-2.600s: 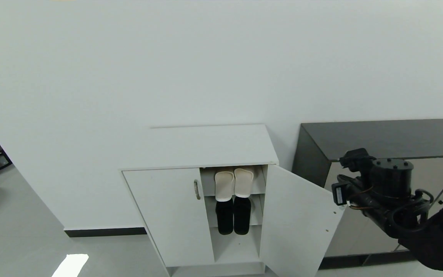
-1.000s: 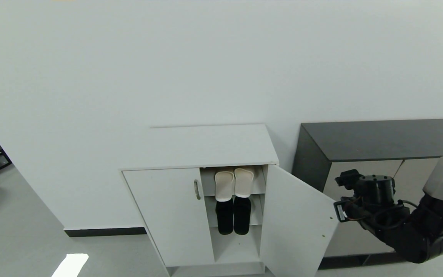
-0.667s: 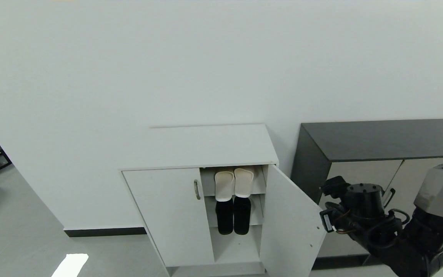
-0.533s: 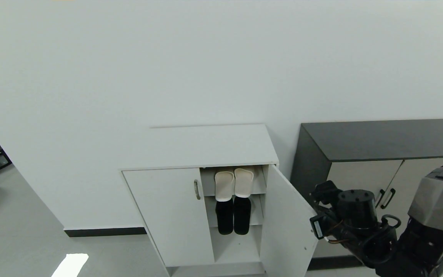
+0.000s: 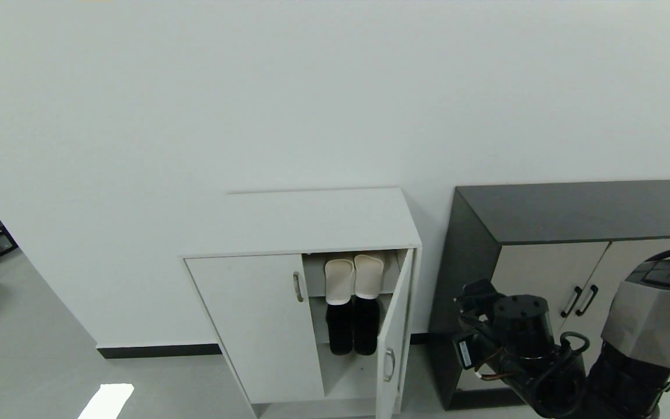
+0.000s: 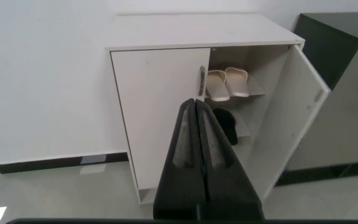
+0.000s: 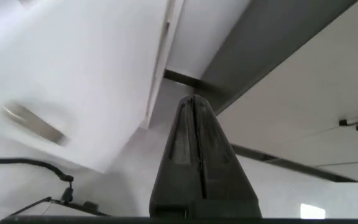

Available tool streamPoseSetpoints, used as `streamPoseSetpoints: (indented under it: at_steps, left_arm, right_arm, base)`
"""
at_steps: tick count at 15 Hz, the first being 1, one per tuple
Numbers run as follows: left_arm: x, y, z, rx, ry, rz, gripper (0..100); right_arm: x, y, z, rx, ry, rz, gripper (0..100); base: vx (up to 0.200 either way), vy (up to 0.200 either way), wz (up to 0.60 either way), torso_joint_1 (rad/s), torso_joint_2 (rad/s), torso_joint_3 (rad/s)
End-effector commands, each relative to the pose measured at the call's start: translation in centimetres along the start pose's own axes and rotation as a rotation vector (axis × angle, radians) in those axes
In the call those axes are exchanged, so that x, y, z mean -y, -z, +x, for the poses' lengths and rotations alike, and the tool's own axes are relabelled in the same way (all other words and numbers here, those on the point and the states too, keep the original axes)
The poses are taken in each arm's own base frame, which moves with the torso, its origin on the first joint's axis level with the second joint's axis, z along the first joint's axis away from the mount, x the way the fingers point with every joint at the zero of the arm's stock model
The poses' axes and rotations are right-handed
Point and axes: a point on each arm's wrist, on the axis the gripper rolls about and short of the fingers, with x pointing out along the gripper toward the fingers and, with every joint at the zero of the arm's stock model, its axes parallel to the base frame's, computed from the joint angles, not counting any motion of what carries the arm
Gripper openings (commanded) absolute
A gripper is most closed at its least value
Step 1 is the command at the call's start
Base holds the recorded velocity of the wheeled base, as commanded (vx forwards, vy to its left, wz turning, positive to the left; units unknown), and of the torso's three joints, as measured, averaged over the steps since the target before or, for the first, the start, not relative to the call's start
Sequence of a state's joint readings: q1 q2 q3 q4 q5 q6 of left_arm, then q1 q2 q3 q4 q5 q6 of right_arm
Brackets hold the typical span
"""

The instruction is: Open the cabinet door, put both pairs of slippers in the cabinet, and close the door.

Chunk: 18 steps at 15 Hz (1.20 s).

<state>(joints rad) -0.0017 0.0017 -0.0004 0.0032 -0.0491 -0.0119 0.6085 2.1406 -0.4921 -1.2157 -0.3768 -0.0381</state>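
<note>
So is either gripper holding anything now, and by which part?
Nothing held. Left gripper is shut and empty, facing the cabinet; right gripper is shut and empty beside the right door, off its handle.

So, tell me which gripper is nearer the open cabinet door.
Right. The right gripper sits close outside the open door; the left gripper hangs back, out in front of the cabinet.

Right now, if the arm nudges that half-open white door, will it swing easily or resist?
Probably easily: the door is a thin flat panel hinged on one side of the cabinet, so it should pivot, not tip. It looks stiff, not floppy. Its smooth face might let the right gripper slide, so pushing near the handle seems safer.
</note>
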Motion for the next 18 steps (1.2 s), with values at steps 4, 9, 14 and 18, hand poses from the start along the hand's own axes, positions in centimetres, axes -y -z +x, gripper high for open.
streamPoseSetpoints:
  at_steps: [4,9,14,18]
  left_arm:
    - [0.0,0.0,0.0,0.001,0.000,0.000,0]
    - [0.0,0.0,0.0,0.000,0.000,0.000,0]
    - [0.0,0.0,0.0,0.001,0.000,0.000,0]
    - [0.0,0.0,0.0,0.000,0.000,0.000,0]
  right_arm:
    - [-1.4,-0.7,-0.2,0.086,-0.071,0.061,0]
    - [-2.8,-1.4,-0.9,0.153,-0.180,0.140,0]
    - [-2.9,-1.1,-0.8,0.142,-0.180,0.131,0]
    - [-3.0,-1.2,-0.8,0.156,-0.186,0.138,0]
  base:
    - [0.000,0.000,0.00,0.000,0.00,0.000]
    - [0.000,0.000,0.00,0.000,0.00,0.000]
    - [0.000,0.000,0.00,0.000,0.00,0.000]
    - [0.000,0.000,0.00,0.000,0.00,0.000]
